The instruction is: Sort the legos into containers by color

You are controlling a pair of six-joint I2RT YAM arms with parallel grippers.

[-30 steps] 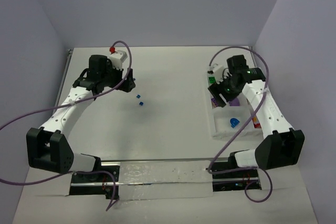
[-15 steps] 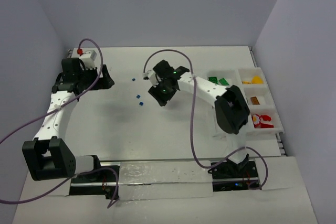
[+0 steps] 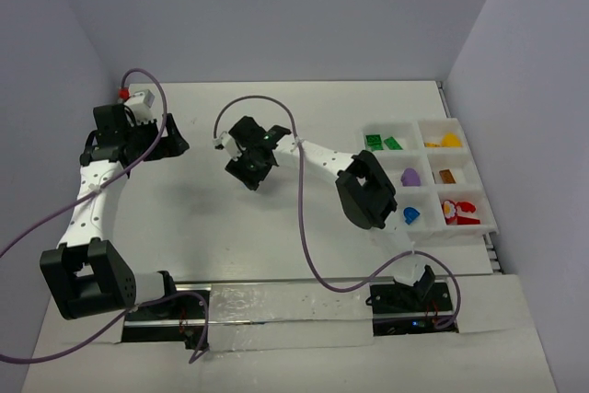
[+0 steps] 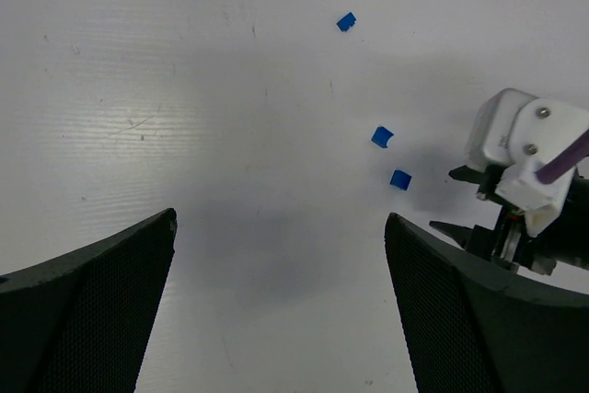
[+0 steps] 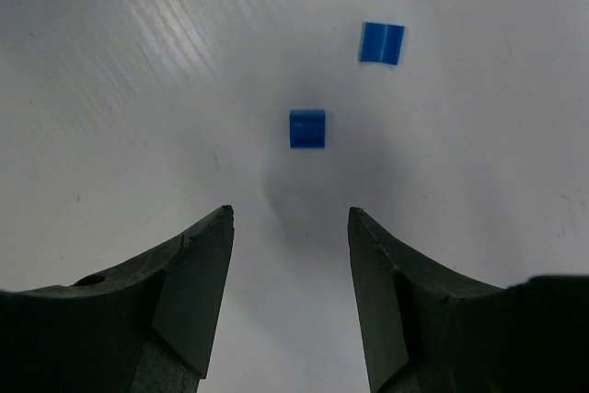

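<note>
The right claw point(image 5: 290, 227) is hanging open with nothing in it, over the table point(image 3: 304, 108) near the middle of the top view. The left claw point(image 4: 281, 227) is gaping wide and is empty too. The white tray point(image 3: 416, 143) is sitting at the right of the top view, holding sorted bricks point(image 3: 382, 143). Two tiny blue bricks point(image 5: 307, 129) are lying apart, just ahead of the right claw's fingers.

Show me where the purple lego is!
In the top view, the purple lego sits on the right side, in the middle-left compartment of the white tray, between the green legos farther back and the blue lego nearer the arms.
</note>
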